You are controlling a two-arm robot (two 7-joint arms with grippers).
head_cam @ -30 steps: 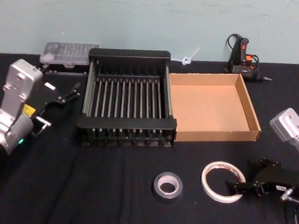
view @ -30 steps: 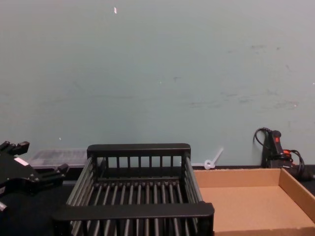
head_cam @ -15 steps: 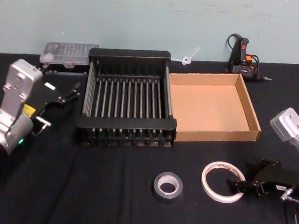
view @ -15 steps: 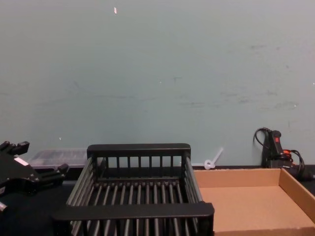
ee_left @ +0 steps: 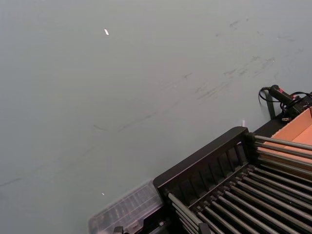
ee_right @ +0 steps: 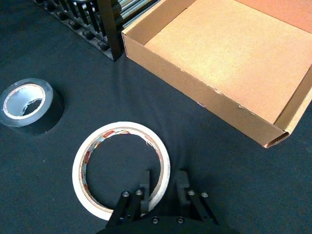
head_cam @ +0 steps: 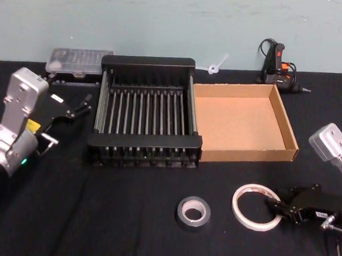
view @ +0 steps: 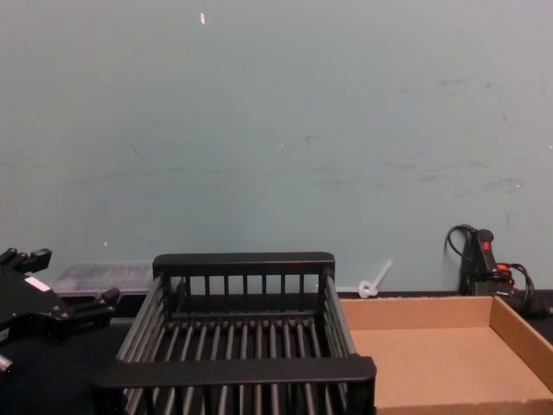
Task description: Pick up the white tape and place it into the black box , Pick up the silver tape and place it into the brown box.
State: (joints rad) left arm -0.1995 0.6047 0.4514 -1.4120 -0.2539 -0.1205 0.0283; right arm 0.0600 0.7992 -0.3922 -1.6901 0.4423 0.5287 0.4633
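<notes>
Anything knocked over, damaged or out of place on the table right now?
Nothing stands out. The white tape and silver tape lie flat on the cloth, the black box and brown box sit upright and empty. The right hand straddles the white tape's rim.

**Silver arms, black grippers**

Both arms have silver-grey boxy housings. The left arm (head_cam: 14, 121) bears a yellow label and a small green light, lower left of the head view. The right gripper (ee_right: 163, 187) is matt black, with round screws along its finger bases.
</notes>
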